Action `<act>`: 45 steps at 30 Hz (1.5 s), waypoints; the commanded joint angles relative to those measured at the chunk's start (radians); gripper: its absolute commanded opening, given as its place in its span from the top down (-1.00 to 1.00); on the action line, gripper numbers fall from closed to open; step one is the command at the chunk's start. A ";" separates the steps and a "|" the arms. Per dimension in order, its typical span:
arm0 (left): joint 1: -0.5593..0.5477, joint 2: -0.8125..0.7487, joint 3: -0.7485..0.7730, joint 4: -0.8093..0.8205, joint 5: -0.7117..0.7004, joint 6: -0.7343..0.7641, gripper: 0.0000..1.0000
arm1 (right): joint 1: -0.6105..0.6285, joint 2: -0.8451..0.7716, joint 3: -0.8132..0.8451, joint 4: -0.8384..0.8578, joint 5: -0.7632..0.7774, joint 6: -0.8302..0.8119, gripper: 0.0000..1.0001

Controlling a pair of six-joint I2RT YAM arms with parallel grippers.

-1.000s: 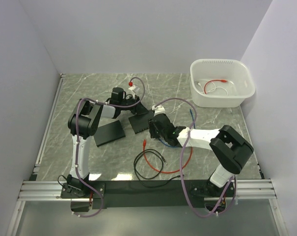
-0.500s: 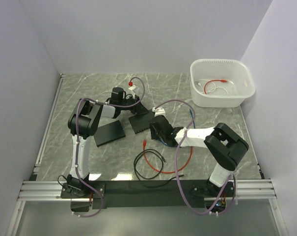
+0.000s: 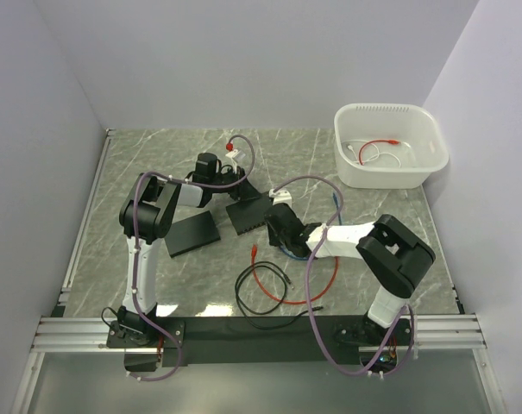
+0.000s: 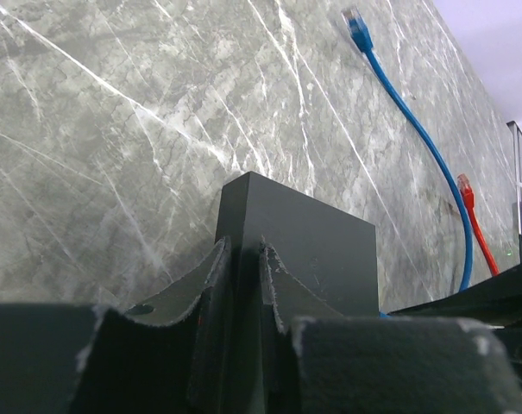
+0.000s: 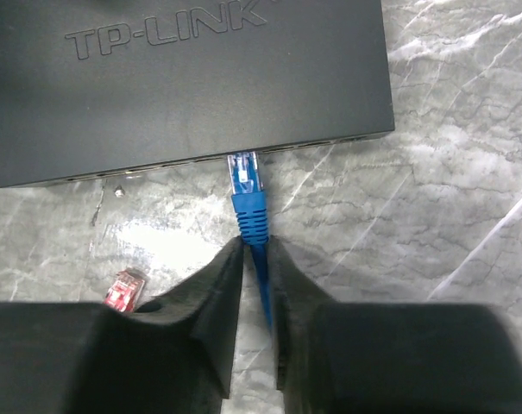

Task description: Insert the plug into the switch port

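The black TP-LINK switch lies on the marble table; it also shows in the top view and the left wrist view. My right gripper is shut on the blue cable just behind its blue plug. The plug's clear tip sits at the switch's front edge, at a port. My left gripper is shut on the switch's far edge, one finger on each side. In the top view the left gripper is at the switch's far side and the right gripper at its near right.
A second black box lies left of the switch. A red cable and a black cable coil near the front. A red plug lies by my right fingers. A white tub with cables stands back right.
My right gripper has moved down a little and shut on the blue cable. The left arm has not moved.
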 commanded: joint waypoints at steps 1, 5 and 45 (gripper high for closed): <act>-0.020 0.068 -0.039 -0.178 0.011 0.027 0.56 | 0.006 0.011 0.021 0.015 0.029 0.014 0.62; -0.020 0.068 -0.037 -0.181 0.008 0.031 0.59 | 0.006 0.015 0.040 0.007 0.035 0.008 0.67; -0.024 0.059 -0.048 -0.176 -0.006 0.041 0.88 | -0.040 0.066 0.302 -0.011 0.104 -0.047 0.89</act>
